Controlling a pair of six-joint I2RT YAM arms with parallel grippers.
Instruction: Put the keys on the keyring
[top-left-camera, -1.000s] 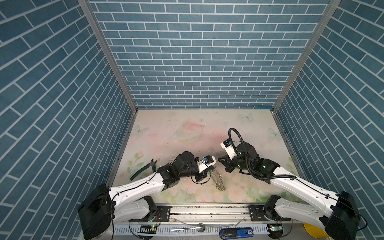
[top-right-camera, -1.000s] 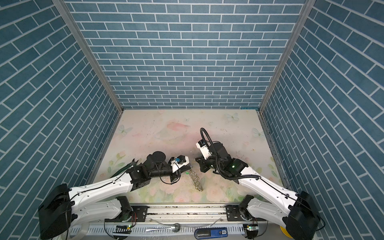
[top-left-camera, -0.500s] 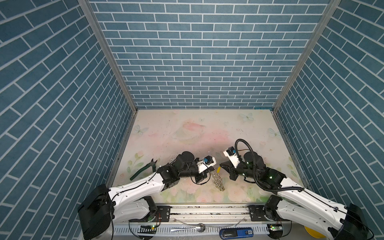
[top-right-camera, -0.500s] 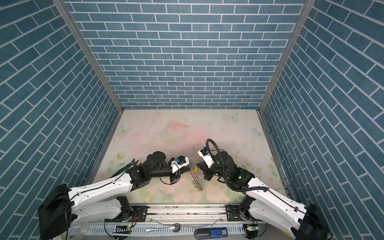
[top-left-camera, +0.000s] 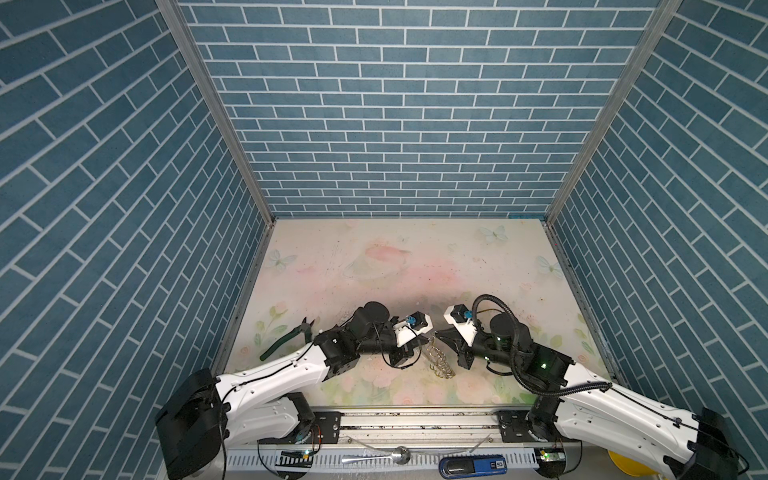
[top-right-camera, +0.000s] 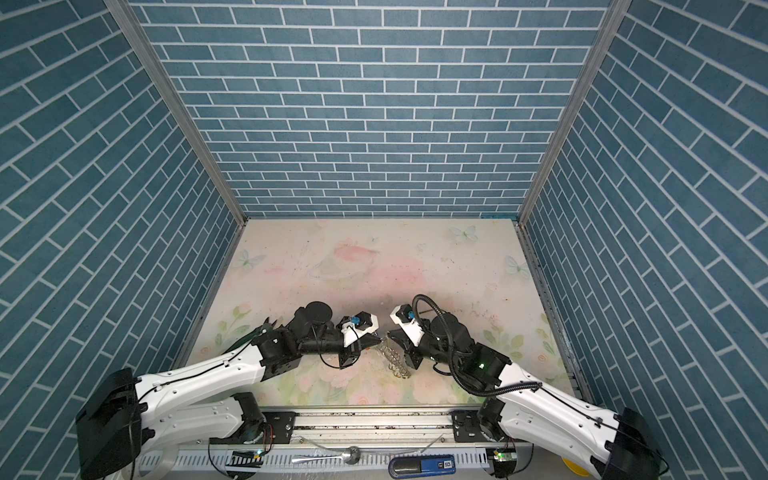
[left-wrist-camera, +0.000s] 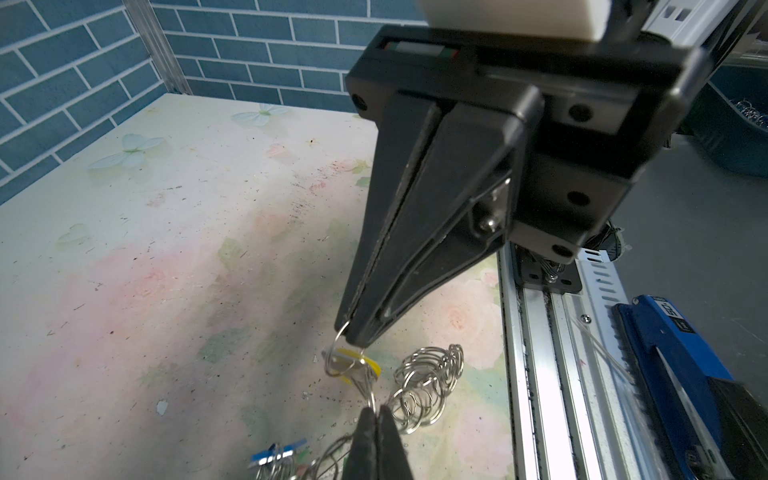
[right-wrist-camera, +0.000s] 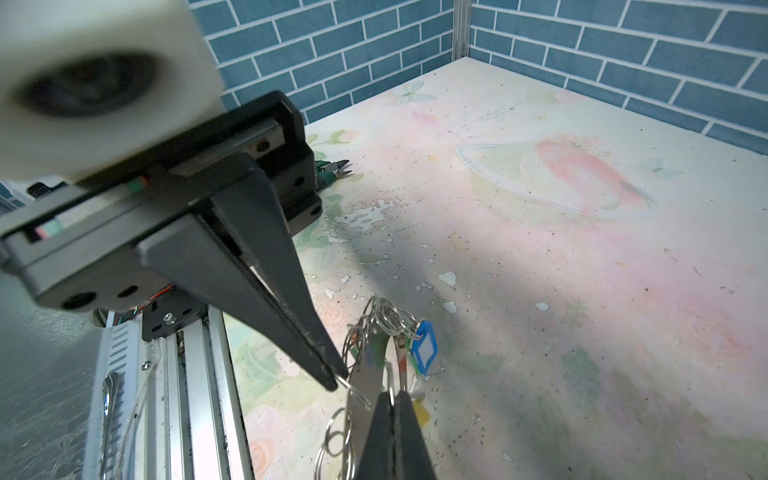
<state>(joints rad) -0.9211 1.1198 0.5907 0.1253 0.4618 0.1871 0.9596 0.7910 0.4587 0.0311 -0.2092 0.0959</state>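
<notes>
On the rail strip in front of the surface, nearest of all, lie a metal spoon and a blue-and-black tool. Just beyond them both arms reach inward, and their tips meet near the middle of the surface's front part.

The left claw is closed, pinching a thin silver ring. The right claw is closed too, nipping another small ring. Both rings belong to the keyring, which shows here as a bunched chain of silver rings drooping from the two tips toward the surface. Whether its lower end rests there or hangs just clear is hard to tell.

Hanging in the bundle are a yellow-tagged key, just below the right claw's tip, and a blue-tagged key, just beside the claws.

Farther off, near the left wall, green-handled cutters lie well apart from the bundle. Beyond them the floral surface runs back to the blue brick walls.
</notes>
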